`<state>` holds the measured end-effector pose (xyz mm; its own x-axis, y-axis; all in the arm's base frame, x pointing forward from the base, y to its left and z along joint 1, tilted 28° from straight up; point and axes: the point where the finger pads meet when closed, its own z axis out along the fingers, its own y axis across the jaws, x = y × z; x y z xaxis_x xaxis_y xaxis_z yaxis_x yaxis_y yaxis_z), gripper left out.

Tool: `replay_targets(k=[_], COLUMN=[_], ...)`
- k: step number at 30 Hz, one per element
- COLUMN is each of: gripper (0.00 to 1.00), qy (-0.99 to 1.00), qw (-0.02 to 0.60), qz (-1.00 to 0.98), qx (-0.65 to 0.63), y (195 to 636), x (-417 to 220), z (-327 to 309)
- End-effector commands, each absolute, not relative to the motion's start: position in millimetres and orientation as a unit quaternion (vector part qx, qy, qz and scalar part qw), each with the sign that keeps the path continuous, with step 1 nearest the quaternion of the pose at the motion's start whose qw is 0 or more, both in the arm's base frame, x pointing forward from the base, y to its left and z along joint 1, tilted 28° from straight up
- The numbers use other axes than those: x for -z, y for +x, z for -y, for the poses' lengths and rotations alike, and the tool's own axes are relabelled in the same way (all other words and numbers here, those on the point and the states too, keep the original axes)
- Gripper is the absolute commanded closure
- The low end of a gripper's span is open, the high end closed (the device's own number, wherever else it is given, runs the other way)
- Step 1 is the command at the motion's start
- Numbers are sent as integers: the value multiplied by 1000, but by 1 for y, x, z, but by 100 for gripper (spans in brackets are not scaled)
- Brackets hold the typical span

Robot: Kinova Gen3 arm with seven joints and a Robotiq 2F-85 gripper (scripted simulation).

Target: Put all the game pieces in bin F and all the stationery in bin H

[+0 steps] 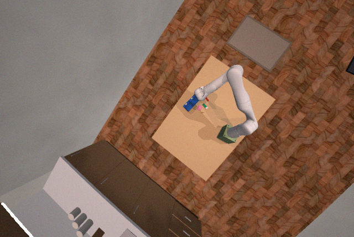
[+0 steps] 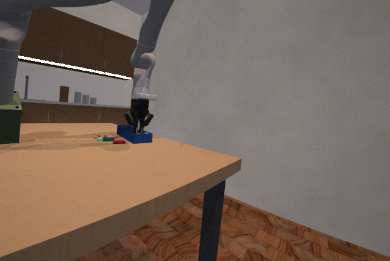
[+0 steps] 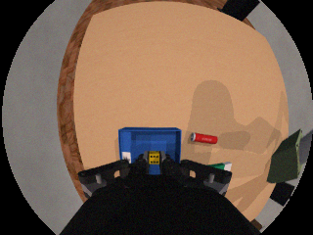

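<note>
My gripper [image 2: 138, 130] [image 3: 154, 157] is shut on a yellow block with black dots [image 3: 155, 157], low inside the nearer blue bin [image 2: 141, 138] [image 3: 150, 129]. Another blue bin part [image 2: 122, 130] [image 1: 187, 107] adjoins it; white labels show, but their letters cannot be read. A red cylinder [image 1: 207, 99] [image 2: 119, 141] [image 3: 204, 138] lies beside the bin. A green and white block [image 1: 204, 105] [image 2: 108, 139] [image 3: 218, 166] and a flat pink thing [image 1: 199, 107] [image 2: 110, 136] lie near it. A small yellowish thing [image 1: 202, 112] [image 2: 97, 136] lies beyond them. The arm hides my fingers in the top view.
The bins stand near one edge of the wooden table [image 1: 186, 139] [image 2: 141, 169]. The green pedestal [image 1: 223, 134] [image 2: 9, 127] [image 3: 285, 159] under the arm's base stands on the far side of the loose things.
</note>
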<state>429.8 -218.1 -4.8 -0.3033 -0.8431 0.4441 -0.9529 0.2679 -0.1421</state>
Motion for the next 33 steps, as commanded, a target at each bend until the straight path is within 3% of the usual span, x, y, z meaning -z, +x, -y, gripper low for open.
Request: replay_targets(k=[1, 14, 15, 33], gripper=[89, 89, 69, 69], qy=[574, 574, 574, 574], qw=[143, 143, 143, 145], qz=[783, 783, 783, 782], qx=[-195, -194, -194, -194], y=[429, 429, 429, 428], x=[9, 8, 8, 6], z=[221, 220, 220, 220])
